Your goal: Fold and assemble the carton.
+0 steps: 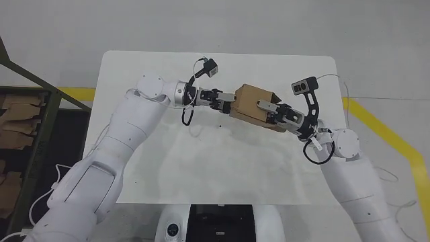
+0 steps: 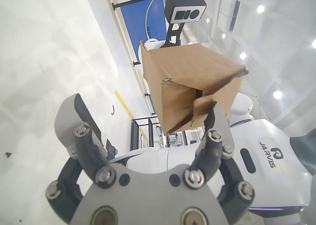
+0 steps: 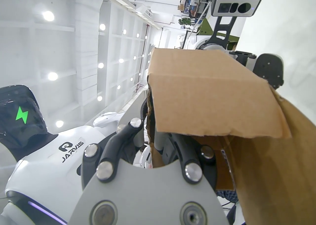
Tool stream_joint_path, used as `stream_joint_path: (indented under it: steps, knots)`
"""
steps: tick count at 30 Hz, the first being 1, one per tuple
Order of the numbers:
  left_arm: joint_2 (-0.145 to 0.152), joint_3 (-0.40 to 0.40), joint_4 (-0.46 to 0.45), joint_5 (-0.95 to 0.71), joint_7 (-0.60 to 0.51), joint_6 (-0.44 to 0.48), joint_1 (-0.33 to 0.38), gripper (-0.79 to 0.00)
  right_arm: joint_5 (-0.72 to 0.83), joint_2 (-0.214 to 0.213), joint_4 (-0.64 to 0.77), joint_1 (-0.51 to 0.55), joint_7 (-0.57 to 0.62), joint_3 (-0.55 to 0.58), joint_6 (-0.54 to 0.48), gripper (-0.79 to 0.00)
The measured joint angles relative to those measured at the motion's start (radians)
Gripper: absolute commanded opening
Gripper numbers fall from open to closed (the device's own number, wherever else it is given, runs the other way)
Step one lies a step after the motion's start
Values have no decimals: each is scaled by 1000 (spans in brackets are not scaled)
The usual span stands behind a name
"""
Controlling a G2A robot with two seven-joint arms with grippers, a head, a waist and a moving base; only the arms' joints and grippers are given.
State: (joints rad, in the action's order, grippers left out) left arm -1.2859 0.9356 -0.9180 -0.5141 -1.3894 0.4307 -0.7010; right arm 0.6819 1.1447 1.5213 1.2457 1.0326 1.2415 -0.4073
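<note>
The carton (image 1: 254, 104) hangs mid-frame above the worktop (image 1: 201, 168), the right end effector (image 1: 274, 113) clamped on its wall; the left end effector (image 1: 226, 101), spread open, should press the loose flap (image 2: 200, 111) squarely inward.

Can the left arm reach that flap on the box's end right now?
Likely yes: the left end effector is open right at the carton, one fingertip touching the end flap, with nothing between them.
</note>
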Motion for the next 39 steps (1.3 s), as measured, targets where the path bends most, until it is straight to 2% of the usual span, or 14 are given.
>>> stream_joint_path:
  steps: [15,39]
  knots:
    - [-8,-36,-9,-20,-4,-4,9,0,40,7,-13,-7,34,-19,3,-785]
    - [-5,-56,-16,-39,-7,-7,20,0,45,13,-23,-11,41,-25,0,-785]
